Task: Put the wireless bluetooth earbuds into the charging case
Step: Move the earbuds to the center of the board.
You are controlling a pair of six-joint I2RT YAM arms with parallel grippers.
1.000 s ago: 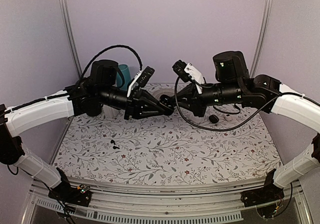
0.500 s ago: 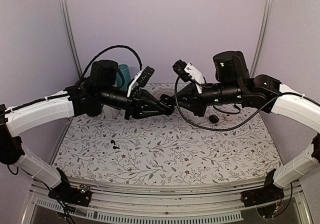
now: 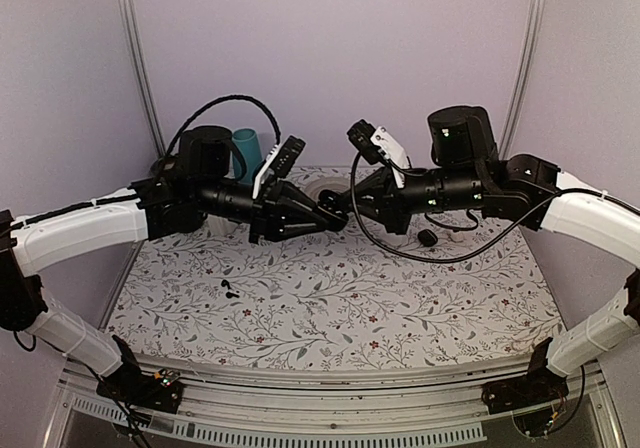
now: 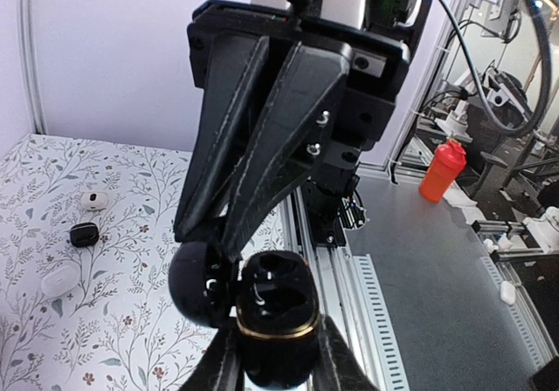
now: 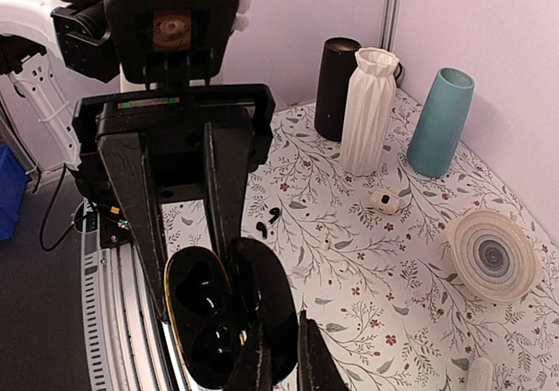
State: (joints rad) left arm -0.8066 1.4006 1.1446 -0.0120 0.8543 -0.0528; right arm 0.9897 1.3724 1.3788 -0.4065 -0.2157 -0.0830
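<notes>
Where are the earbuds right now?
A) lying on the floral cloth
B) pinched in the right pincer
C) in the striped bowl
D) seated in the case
A: the earbuds lie on the cloth, and the open case held aloft shows empty sockets.

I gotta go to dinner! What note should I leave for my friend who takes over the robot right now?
Left claw: shut on the base of the charging case, holding it in the air.
Right claw: shut on the lid, which stands open.
Earbuds: both lie on the floral cloth near the left arm, nothing touching them.
Done: case lifted and opened; its sockets look empty.
Left to do: free a claw, pick up each earbud, seat it in the case.
</notes>
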